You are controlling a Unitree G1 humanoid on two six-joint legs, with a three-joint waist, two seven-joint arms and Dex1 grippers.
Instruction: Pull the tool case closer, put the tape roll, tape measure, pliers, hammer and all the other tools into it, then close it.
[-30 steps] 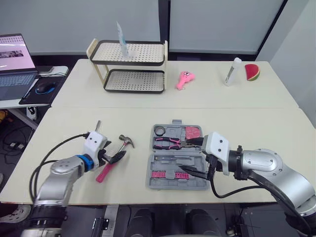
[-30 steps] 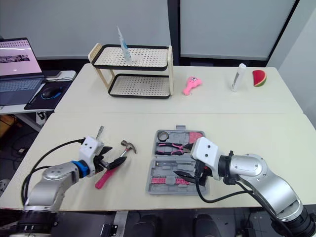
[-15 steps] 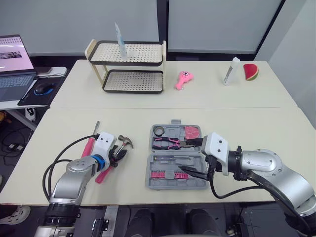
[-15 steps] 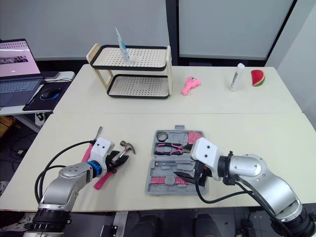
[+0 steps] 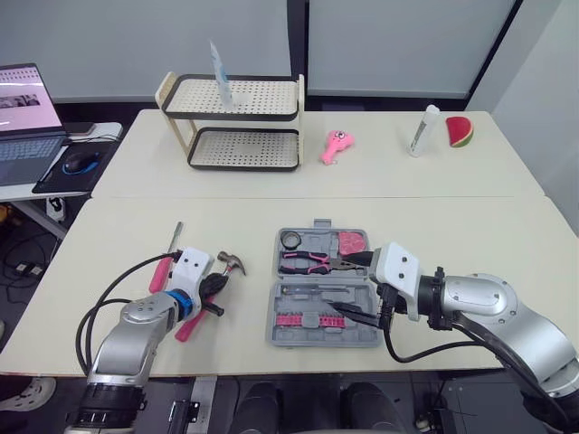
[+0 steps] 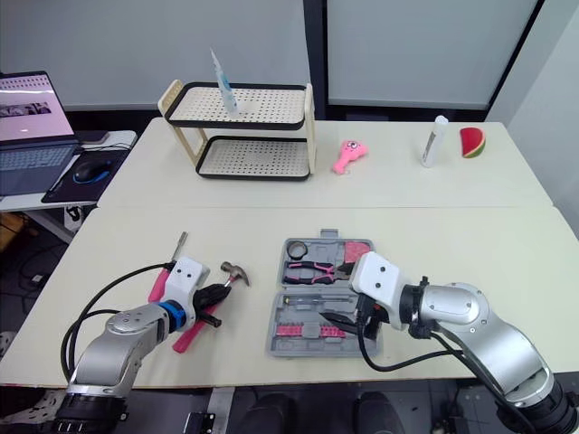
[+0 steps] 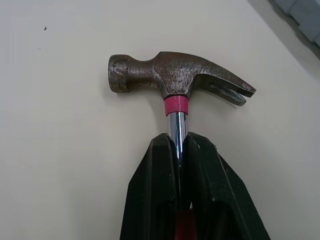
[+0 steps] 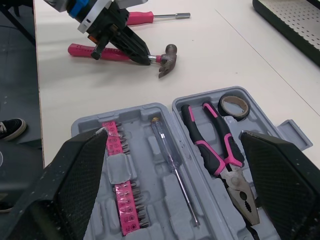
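The grey tool case (image 5: 318, 340) lies open near the table's front edge. Inside it are the tape roll (image 5: 291, 240), pink-handled pliers (image 5: 310, 262), a pink tape measure (image 5: 352, 242), a clear-handled screwdriver (image 8: 170, 160) and pink bits (image 5: 303, 320). Left of the case the hammer (image 5: 230, 263) lies on the table, pink handle toward me. My left gripper (image 7: 178, 140) is shut on its steel shaft just below the head (image 7: 170, 75). My right gripper (image 5: 355, 287) stands open at the case's right side, nothing between its fingers. A pink screwdriver (image 5: 163, 268) lies beside the left gripper.
On the far table stand a two-tier rack (image 5: 237, 122), a pink toy (image 5: 337, 145), a white bottle (image 5: 423, 129) and a watermelon-slice toy (image 5: 460, 131). A laptop (image 5: 27, 117) and a mouse (image 5: 81, 161) sit on a side desk at the far left.
My left gripper slid forward along the hammer and closed its fingers on the shaft. The pink screwdriver came into sight beside it. The right arm stayed put.
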